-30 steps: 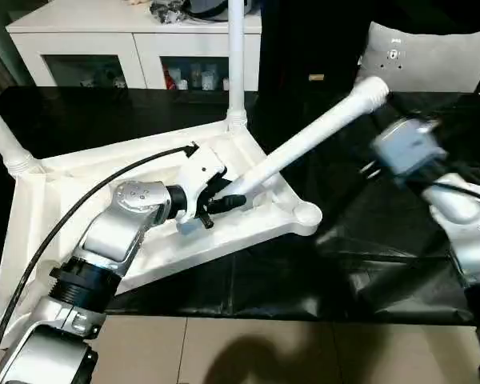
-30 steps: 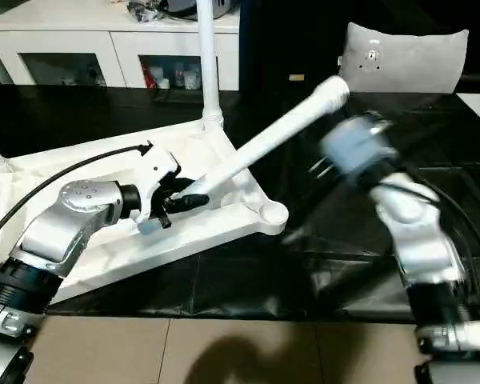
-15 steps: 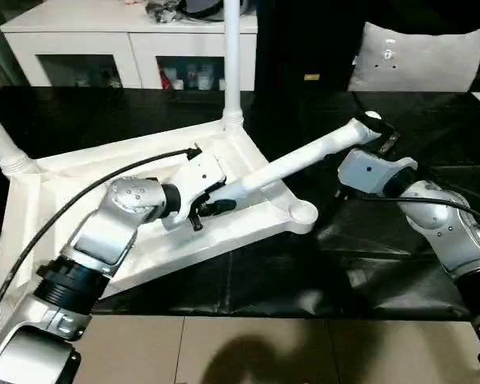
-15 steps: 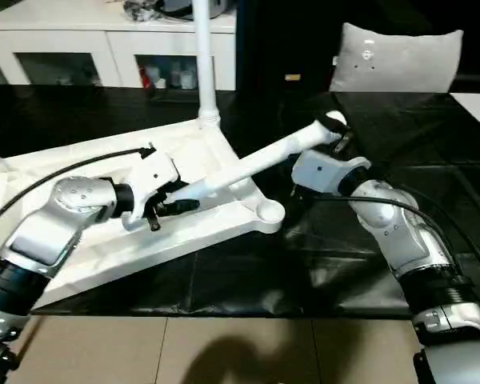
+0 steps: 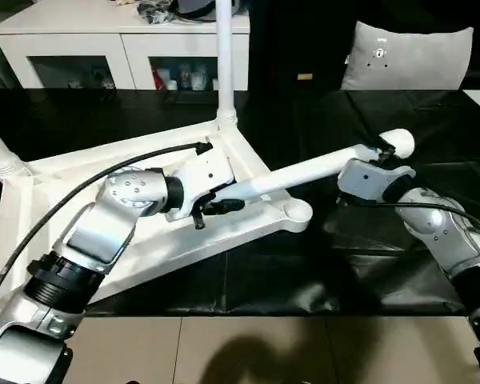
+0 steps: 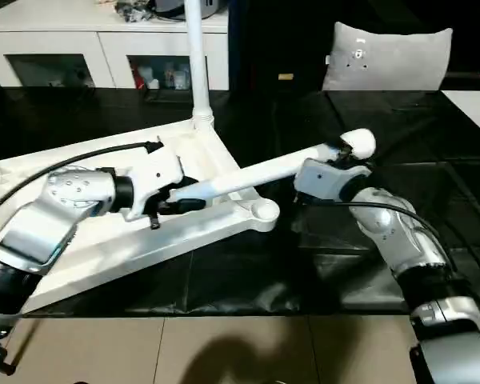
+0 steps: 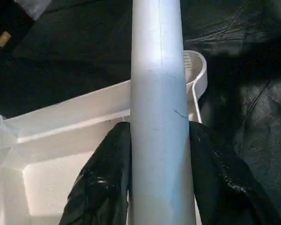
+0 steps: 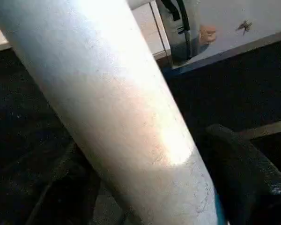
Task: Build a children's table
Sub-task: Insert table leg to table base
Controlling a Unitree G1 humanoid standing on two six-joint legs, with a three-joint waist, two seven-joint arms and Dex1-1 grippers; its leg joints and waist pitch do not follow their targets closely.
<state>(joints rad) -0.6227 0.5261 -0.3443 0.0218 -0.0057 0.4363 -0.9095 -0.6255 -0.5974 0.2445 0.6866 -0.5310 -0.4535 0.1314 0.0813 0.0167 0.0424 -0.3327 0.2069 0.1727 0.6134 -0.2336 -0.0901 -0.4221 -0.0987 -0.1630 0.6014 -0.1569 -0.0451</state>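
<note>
Left gripper (image 5: 216, 206) pinches loose leg (image 5: 304, 170)'s narrow end over tabletop (image 5: 144, 256); right gripper (image 5: 382, 154) straddles thick end, grip unclear.

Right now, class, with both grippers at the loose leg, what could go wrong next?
1. The left gripper clamps the loose leg near its narrow end, far from the wide end; the leg may pivot in the grip.
2. The right gripper sits around the wide end with a gap at one finger, so the leg could slip.
3. The tabletop lies unclamped; pushing at the empty corner socket may shift it or rock the mounted leg.
</note>
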